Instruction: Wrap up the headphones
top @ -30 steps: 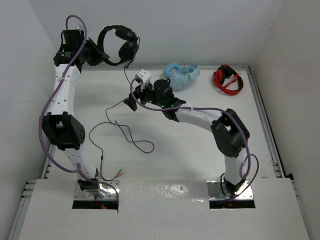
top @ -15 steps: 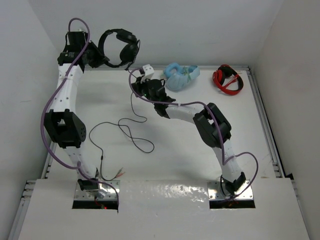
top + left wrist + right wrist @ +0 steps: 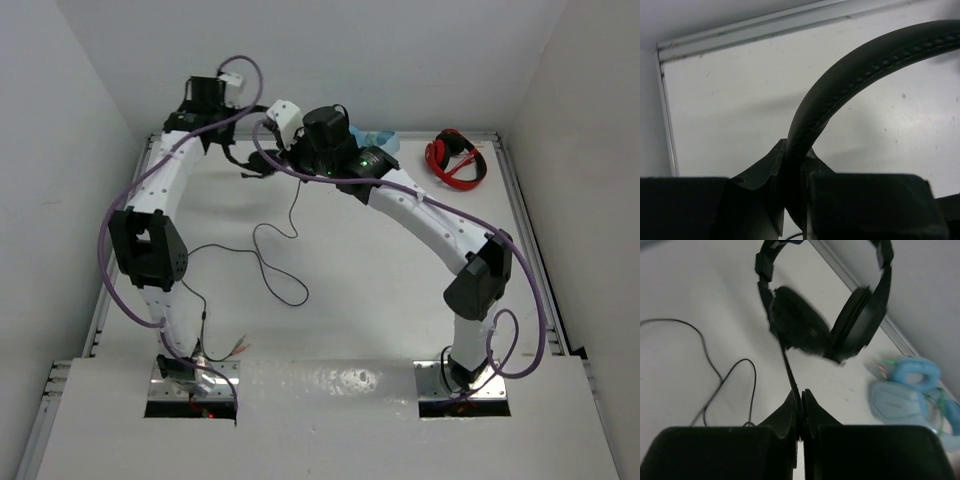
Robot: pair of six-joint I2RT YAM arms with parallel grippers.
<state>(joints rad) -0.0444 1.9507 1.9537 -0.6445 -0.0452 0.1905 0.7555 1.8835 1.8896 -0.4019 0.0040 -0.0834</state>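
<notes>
The black headphones (image 3: pixel 830 325) hang in the air at the back of the table, earcups down. My left gripper (image 3: pixel 794 150) is shut on their stitched headband (image 3: pixel 865 60). My right gripper (image 3: pixel 801 392) is shut on the thin black cable (image 3: pixel 787 365) just below one earcup. In the top view both grippers meet at the back centre, the left gripper (image 3: pixel 228 152) beside the right gripper (image 3: pixel 285 165), and the right wrist hides most of the headset. From there the cable (image 3: pixel 268 250) drops and loops over the table to its coloured plugs (image 3: pixel 240 348) near the left base.
Light-blue headphones (image 3: pixel 385 142) lie at the back, partly behind my right arm, and show close by in the right wrist view (image 3: pixel 910 390). Red-and-black headphones (image 3: pixel 455 158) lie at the back right. A metal rail (image 3: pixel 765 27) edges the table's back.
My right gripper shut on the cable and rose toward the back. My left arm turned and lowered the headphones. The cable's loops were pulled toward the back.
</notes>
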